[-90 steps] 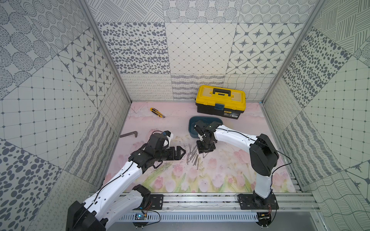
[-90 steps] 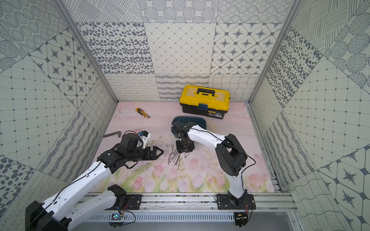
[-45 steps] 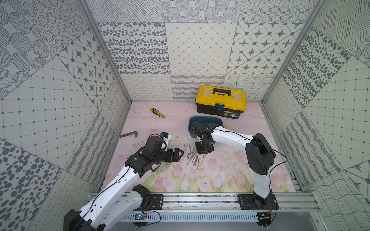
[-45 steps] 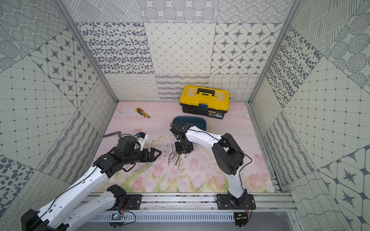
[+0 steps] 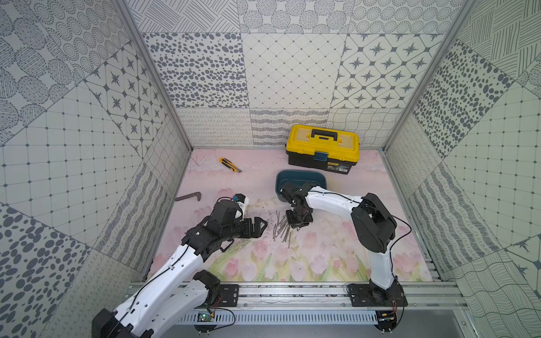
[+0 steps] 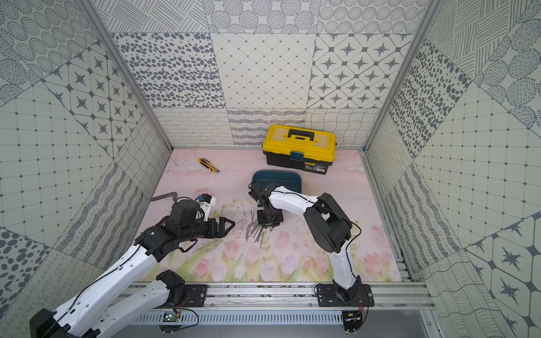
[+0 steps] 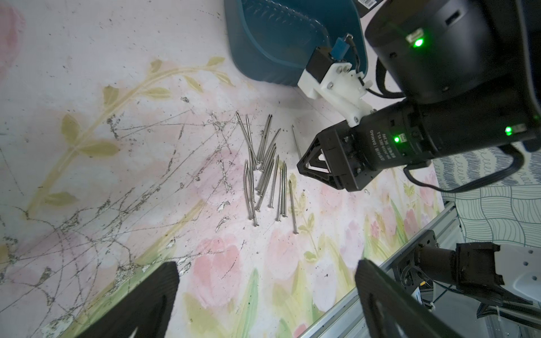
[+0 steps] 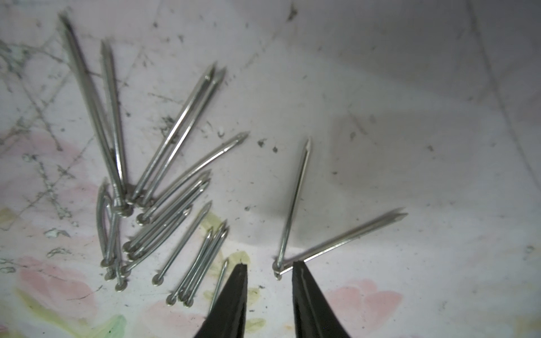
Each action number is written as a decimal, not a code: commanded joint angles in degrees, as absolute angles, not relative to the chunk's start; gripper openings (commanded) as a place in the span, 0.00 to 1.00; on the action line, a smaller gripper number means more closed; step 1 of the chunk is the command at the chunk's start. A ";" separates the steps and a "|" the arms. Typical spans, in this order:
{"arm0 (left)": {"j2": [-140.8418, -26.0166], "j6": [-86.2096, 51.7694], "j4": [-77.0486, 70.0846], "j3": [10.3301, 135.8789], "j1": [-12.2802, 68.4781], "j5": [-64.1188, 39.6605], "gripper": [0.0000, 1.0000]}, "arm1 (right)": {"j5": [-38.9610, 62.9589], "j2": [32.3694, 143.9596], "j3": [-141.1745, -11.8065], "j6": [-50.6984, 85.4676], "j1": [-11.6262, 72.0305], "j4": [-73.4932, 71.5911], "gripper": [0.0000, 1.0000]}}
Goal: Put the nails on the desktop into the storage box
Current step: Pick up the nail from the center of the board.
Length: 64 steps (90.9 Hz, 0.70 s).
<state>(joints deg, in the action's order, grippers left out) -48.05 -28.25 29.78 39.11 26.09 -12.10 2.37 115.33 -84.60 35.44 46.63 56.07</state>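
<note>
surface: flat pale pink, tulip-printed bench (image 5: 322, 257), scuffed with dark scratches.
container: shallow teal-blue plastic storage box (image 5: 301, 179), just behind the right jaws on their wrist side; no nails in the part that shows.
left arm: left jaws wide apart, empty, facing the heap from opposite the right jaws, near but clear.
right arm: right jaws apart by a narrow gap, clamped on nothing; the nearer arm.
stock: thin straight grey metal nails (image 8: 164, 204), heaped flat beside the right jaws.
target: two stray nails (image 8: 339, 240), heads in the gap, shafts fanning away ahead.
</note>
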 commanded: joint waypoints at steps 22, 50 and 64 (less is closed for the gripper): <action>-53.22 -26.35 24.17 38.22 26.02 -22.94 0.99 | -0.01 117.62 -84.08 34.28 46.01 54.25 0.30; -52.35 -25.12 26.94 39.39 26.07 -20.57 1.00 | -0.09 118.74 -82.67 34.35 45.77 52.38 0.23; -51.38 -24.27 28.47 39.55 26.05 -18.90 1.00 | -0.02 119.21 -81.67 34.79 45.73 51.52 0.14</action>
<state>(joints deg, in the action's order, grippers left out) -52.27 -26.63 26.87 38.72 26.09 -19.38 0.51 117.14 -83.96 34.30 45.93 54.50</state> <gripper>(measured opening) 0.995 0.160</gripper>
